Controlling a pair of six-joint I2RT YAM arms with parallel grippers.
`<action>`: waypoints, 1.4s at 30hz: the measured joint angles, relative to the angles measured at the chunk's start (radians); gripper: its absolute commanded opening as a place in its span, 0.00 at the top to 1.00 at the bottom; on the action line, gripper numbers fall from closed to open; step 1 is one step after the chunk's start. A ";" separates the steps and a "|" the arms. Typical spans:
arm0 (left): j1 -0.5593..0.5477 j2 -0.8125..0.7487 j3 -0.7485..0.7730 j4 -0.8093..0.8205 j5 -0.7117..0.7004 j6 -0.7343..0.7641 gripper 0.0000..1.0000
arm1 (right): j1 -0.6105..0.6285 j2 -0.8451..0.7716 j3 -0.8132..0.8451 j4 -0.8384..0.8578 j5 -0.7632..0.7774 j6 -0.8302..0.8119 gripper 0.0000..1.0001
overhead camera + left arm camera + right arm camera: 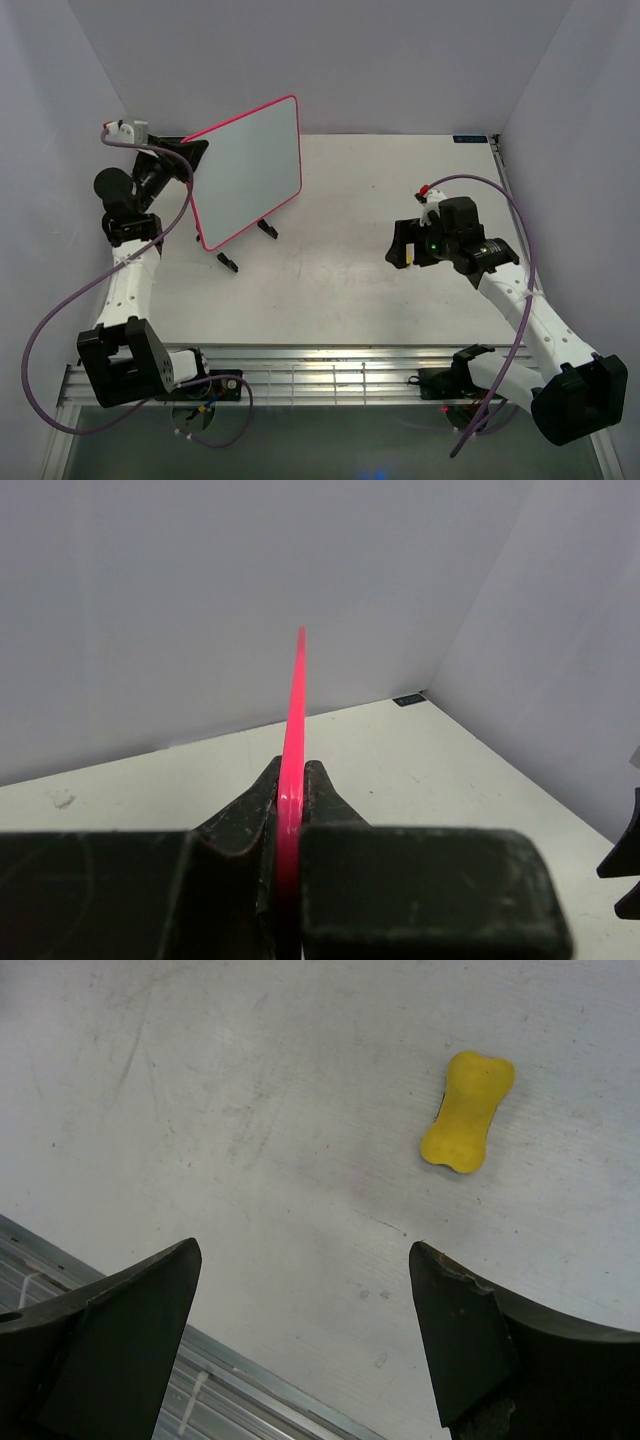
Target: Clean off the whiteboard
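Note:
The whiteboard [248,170], white-faced with a pink-red rim, is held tilted in the air over the back left of the table, with black feet showing past its lower edge; its face shows no writing. My left gripper [195,155] is shut on its left edge. In the left wrist view the pink rim [296,700] runs edge-on between the closed fingers of my left gripper [292,770]. My right gripper [400,245] hovers open and empty at the right middle of the table. In the right wrist view a small yellow bone-shaped sponge [467,1112] lies on the table beyond the open right gripper [300,1250]. A sliver of the sponge [411,256] shows in the top view.
A ribbed metal rail [330,375] runs along the table's near edge and shows in the right wrist view [200,1380]. Plain walls close in the back and both sides. A small dark label [470,139] sits at the far right corner.

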 measured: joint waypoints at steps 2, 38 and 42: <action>0.059 0.000 -0.002 0.021 0.050 -0.033 1.00 | 0.005 0.000 0.000 0.000 0.000 0.000 0.10; 0.254 0.041 -0.102 0.214 0.327 -0.182 1.00 | 0.148 0.010 0.000 0.000 0.005 -0.026 0.10; 0.257 0.047 -0.050 0.224 0.328 -0.188 1.00 | 0.150 0.016 0.000 0.000 0.005 -0.027 0.10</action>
